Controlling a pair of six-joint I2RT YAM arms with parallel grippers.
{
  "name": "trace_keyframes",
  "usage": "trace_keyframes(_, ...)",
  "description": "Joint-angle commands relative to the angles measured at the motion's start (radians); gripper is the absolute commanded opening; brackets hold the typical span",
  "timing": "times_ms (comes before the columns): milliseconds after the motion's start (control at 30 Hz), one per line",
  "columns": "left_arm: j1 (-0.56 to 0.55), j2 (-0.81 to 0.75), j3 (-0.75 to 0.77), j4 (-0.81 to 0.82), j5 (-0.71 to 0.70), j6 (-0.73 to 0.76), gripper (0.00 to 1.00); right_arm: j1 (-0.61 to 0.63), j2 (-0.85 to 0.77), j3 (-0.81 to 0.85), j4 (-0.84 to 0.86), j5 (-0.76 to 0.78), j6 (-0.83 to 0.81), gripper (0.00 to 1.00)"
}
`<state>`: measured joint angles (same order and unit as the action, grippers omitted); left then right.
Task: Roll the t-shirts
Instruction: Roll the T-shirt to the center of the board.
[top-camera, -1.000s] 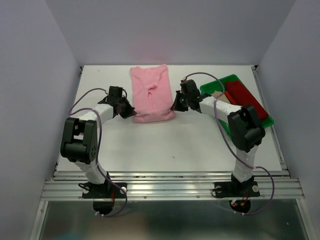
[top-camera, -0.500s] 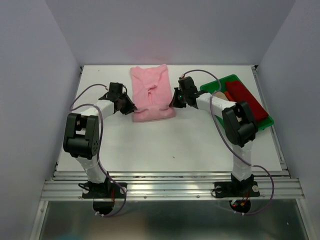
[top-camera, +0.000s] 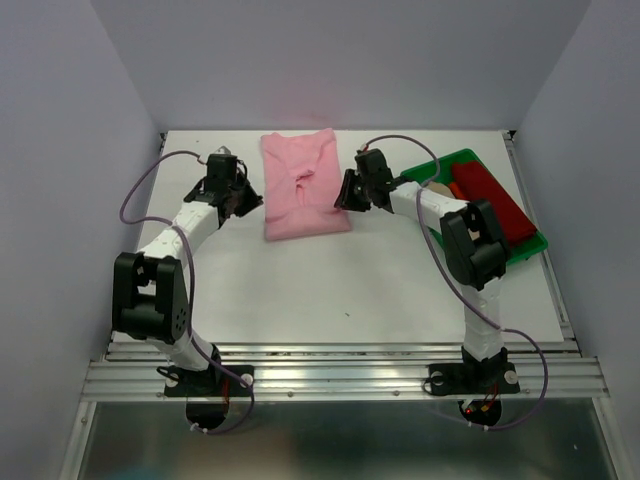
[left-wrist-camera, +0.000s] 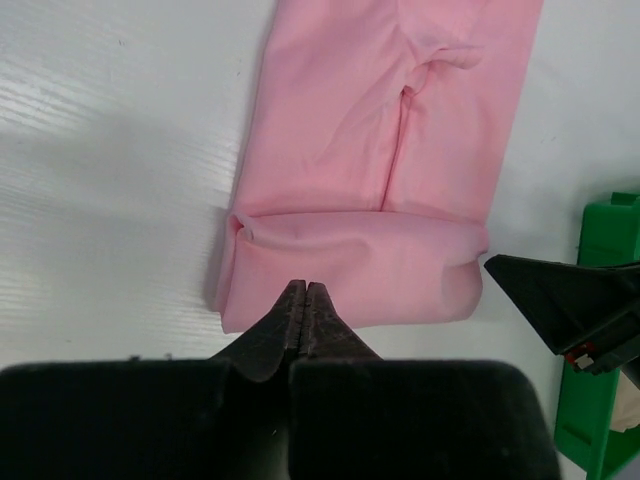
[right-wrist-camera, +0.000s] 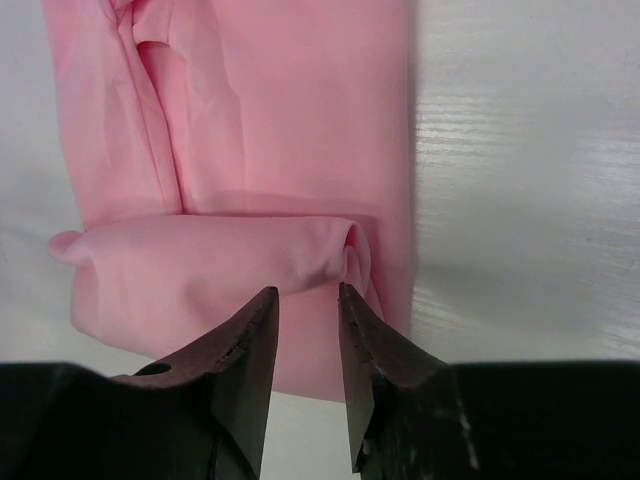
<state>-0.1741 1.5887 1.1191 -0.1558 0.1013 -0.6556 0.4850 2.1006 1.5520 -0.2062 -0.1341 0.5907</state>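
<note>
Two grippers wait at the ends of a small roll in a pink shirt.

The pink shirt (top-camera: 303, 185) lies on the far middle of the table (top-camera: 350, 285), and its long way runs from near to far. Its near end is curled into a short roll (left-wrist-camera: 350, 272) that lies from left to right. The left gripper (left-wrist-camera: 303, 290) is clenched tight with nothing in it, and its tips point at the left part of the roll. The right gripper (right-wrist-camera: 307, 292) has its jaws a little apart with nothing between them, just beside the roll's right end. The right gripper is nearer to the roll than the left one. To go on, each would likely take its own end and turn the roll toward the far side. A dark red shirt (top-camera: 495, 195) lies in the green tray (top-camera: 533, 243), well apart on the right.
</note>
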Motion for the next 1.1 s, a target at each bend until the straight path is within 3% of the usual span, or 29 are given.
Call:
trace_keyframes(0, -0.018, -0.038, -0.007, -0.005, -0.008, 0.034, 0.00, -0.005, -0.059, -0.006, 0.004, 0.022, -0.017, 0.39)
trace_keyframes(200, -0.048, 0.008, -0.013, 0.028, 0.049, 0.047, 0.00, -0.005, -0.085, -0.038, 0.001, 0.030, -0.040, 0.50)
trace_keyframes(567, -0.051, 0.071, -0.002, 0.047, 0.075, 0.053, 0.00, -0.005, -0.039, -0.058, -0.022, -0.019, -0.049, 0.49)
trace_keyframes(767, -0.051, 0.073, -0.002, 0.048, 0.075, 0.054, 0.00, -0.005, -0.027, -0.053, -0.018, -0.024, -0.040, 0.32)
trace_keyframes(900, -0.051, 0.077, -0.012, 0.050, 0.080, 0.057, 0.00, -0.005, -0.063, -0.093, 0.019, -0.018, -0.031, 0.08)
trace_keyframes(1067, -0.051, 0.086, -0.024, 0.058, 0.083, 0.059, 0.00, -0.005, -0.099, -0.142, 0.034, -0.016, -0.019, 0.01)
